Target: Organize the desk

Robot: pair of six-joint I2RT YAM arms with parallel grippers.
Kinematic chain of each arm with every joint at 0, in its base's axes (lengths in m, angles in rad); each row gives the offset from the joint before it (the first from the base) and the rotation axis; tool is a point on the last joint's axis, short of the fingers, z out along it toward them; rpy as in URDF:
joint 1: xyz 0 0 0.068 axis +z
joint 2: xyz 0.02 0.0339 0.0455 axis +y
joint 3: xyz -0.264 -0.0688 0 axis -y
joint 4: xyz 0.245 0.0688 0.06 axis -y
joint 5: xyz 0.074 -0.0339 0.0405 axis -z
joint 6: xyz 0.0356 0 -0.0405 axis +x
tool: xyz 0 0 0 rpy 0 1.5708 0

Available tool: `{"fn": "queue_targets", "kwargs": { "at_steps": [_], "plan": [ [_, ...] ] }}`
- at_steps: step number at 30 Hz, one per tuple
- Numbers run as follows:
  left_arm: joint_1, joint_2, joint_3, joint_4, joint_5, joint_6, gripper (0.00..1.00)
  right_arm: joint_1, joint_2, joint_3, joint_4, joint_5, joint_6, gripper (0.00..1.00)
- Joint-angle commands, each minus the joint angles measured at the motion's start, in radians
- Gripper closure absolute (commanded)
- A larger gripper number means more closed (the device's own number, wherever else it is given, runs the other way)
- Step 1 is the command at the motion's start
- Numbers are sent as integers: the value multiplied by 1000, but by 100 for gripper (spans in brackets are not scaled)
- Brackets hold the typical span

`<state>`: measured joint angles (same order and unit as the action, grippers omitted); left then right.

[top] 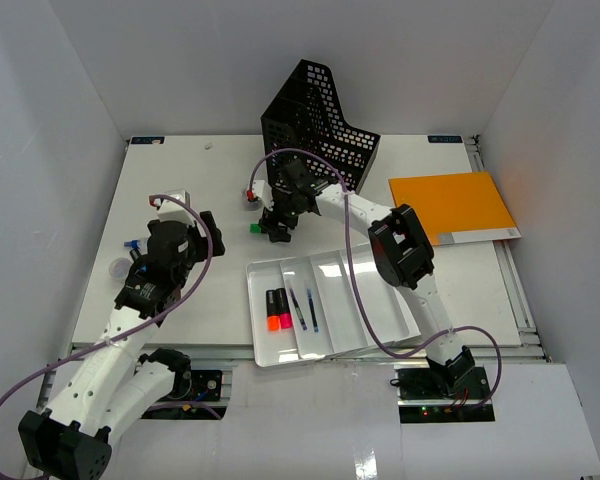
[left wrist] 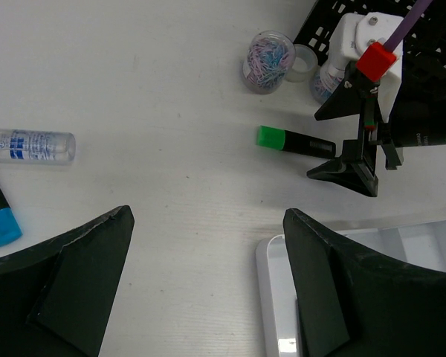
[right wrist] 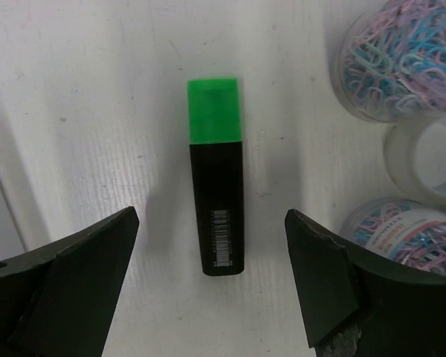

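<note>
The white desk (top: 205, 195) holds scattered stationery. A black highlighter with a green cap (top: 255, 229) lies left of centre; it also shows in the left wrist view (left wrist: 293, 140) and the right wrist view (right wrist: 216, 197). My right gripper (top: 278, 233) hangs open just over it, its jaws on either side of the black barrel (right wrist: 212, 223), not touching. It also shows in the left wrist view (left wrist: 349, 167). My left gripper (top: 200, 234) is open and empty over bare desk (left wrist: 208, 223), left of the white tray (top: 330, 345).
The tray (left wrist: 271, 271) holds two highlighters (top: 276, 308) and two pens (top: 302, 305). A black mesh file holder (top: 320, 115) stands at the back, an orange folder (top: 450, 205) to the right. Paper-clip jars (right wrist: 394, 59) and a tape roll (right wrist: 427, 160) sit nearby. A clear bottle (left wrist: 30, 145) and a blue-capped marker (left wrist: 0, 216) lie left.
</note>
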<state>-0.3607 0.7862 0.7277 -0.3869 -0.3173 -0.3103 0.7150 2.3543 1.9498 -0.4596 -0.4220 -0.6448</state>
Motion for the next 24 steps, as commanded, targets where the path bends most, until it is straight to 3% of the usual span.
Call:
{"fn": "queue_targets", "kwargs": {
  "at_steps": [1, 5, 9, 18, 20, 24],
  "plan": [
    [8, -18, -7, 11, -33, 9, 7, 6, 28, 54, 48, 16, 13, 15],
    [8, -22, -8, 13, -36, 10, 7, 12, 65, 70, 50, 25, 22, 21],
    [7, -36, -14, 21, -32, 11, 7, 12, 74, 67, 50, 16, 23, 34],
    [8, -60, -33, 43, -30, 9, 7, 12, 53, 17, 50, -36, -5, 75],
    [8, -39, -30, 36, -39, 5, 7, 12, 25, -10, 48, -59, -15, 90],
    [8, -27, -28, 23, -55, 0, 7, 11, -73, -80, 39, -110, -41, 92]
  ]
}}
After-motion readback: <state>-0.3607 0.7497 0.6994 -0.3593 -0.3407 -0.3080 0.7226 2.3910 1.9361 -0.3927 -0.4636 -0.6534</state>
